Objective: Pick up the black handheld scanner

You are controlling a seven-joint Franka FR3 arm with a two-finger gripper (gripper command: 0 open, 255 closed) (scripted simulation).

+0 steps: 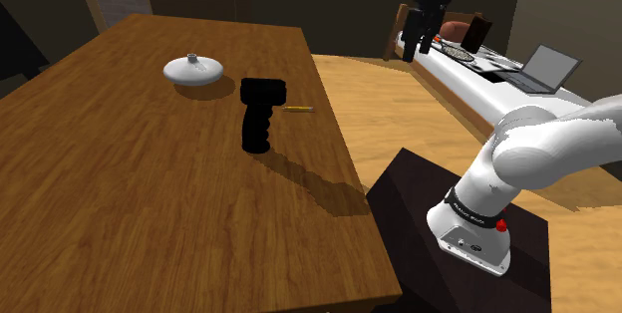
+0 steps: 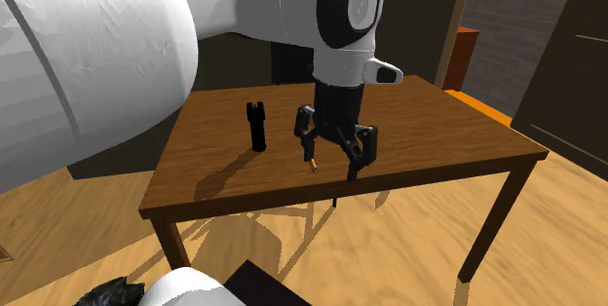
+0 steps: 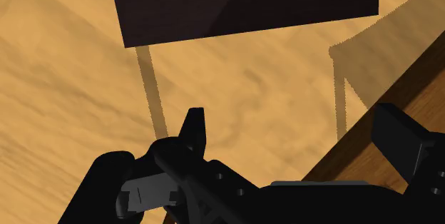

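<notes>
Scanner [image 1: 261, 112] stands beside pencil [image 1: 297, 109], near white dish [image 1: 193, 69].

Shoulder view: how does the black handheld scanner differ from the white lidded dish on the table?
The scanner is black; the lidded dish is white. The scanner stands tall and upright; the lidded dish sits low and round. The scanner is right beside the yellow pencil; the lidded dish lies farther toward the shoulder view's left. Both rest on the wooden table.

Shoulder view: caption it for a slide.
Open gripper hangs beyond the wooden table, apart from the black scanner standing on it.
</notes>
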